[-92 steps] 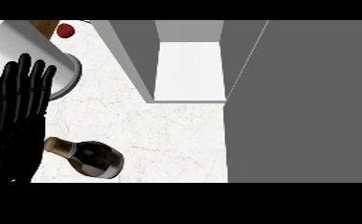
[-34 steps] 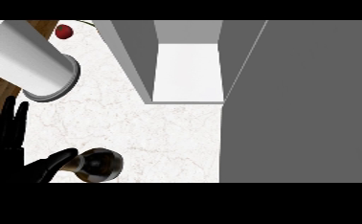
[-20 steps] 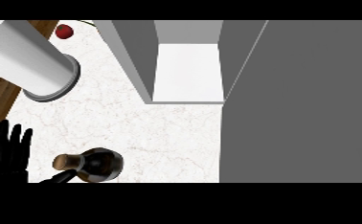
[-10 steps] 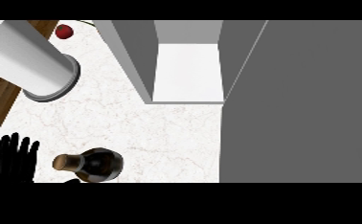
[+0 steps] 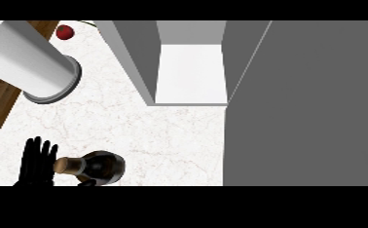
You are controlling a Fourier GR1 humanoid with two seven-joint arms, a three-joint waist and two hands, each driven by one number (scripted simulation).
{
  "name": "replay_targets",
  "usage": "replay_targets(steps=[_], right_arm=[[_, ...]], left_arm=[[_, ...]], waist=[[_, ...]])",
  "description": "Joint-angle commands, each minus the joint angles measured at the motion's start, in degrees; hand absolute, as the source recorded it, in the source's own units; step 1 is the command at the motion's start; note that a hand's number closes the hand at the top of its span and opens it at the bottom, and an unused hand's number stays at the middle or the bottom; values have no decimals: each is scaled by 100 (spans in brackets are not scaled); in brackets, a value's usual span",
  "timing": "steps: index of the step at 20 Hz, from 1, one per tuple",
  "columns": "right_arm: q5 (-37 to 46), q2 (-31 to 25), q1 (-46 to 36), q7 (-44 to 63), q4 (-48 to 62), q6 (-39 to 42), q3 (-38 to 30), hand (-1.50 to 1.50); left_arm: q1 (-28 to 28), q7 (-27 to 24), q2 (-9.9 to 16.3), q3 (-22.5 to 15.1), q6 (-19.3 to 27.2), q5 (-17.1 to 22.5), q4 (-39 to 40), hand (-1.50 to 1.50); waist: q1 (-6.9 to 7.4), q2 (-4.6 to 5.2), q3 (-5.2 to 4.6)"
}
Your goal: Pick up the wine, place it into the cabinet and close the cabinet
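Down at the counter's lower left corner, the robot's left hand stands with straight fingers spread wide, holding nothing, just beside the cork-topped neck of the wine bottle. Whether hand and bottle touch cannot be told. The dark bottle sits on the white marbled top, near its lower edge. Toward the upper edge, the cabinet stands open, its pale inside bare to view. A grey cylindrical container stands in the upper left corner, near a small red object.
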Motion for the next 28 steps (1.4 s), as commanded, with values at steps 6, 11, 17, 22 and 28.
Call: replay_targets(steps=[6,11,17,22,28], right_arm=[[-291,-83,184,68,-208,130,-221,-150],[-200,-102,10,349,-350,13,-160,-150],[-114,-33,118,-13,-179,174,-153,-150],[-40,-36,-195,60,33,42,-226,-150],[195,66,-350,362,-242,-184,31,-150]], left_arm=[[-309,-1065,-35,-56,-195,152,1503,-150],[-646,-1101,186,418,-736,321,2156,-150],[-888,-1671,-31,98,-440,98,2805,-150],[-1298,-2127,-5,364,-779,100,3750,-150],[-1372,-2078,-5,478,-1033,603,3810,-150]], waist=[[-18,1,0],[-9,1,-1],[-10,2,0],[-7,5,-2],[1,4,-3]])
